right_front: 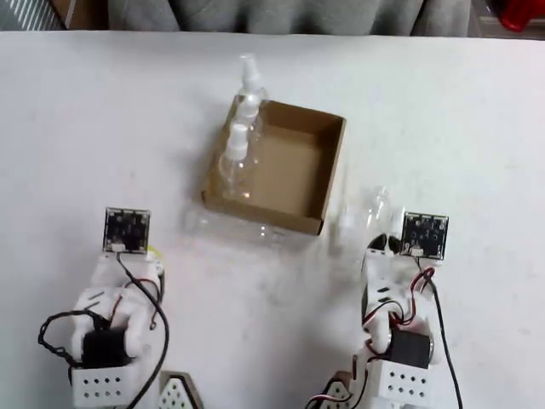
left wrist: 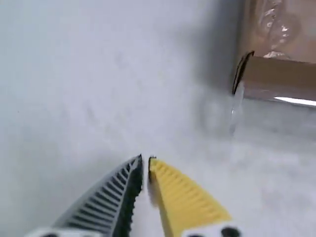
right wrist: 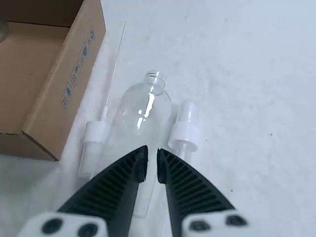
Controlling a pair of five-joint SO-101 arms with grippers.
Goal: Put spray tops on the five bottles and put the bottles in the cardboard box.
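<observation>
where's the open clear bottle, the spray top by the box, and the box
clear plastic bottle (right wrist: pixel 146 106): right wrist view, body
white spray top (right wrist: pixel 94 133): right wrist view, collar
brown cardboard box (right wrist: pixel 59 84): right wrist view, side wall

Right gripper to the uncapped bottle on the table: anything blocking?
Nothing visible. The right gripper hangs directly over the bottle, which lies on the table beside the box. A spray top lies on one side, a second spray top on the other, neither in the path.
</observation>
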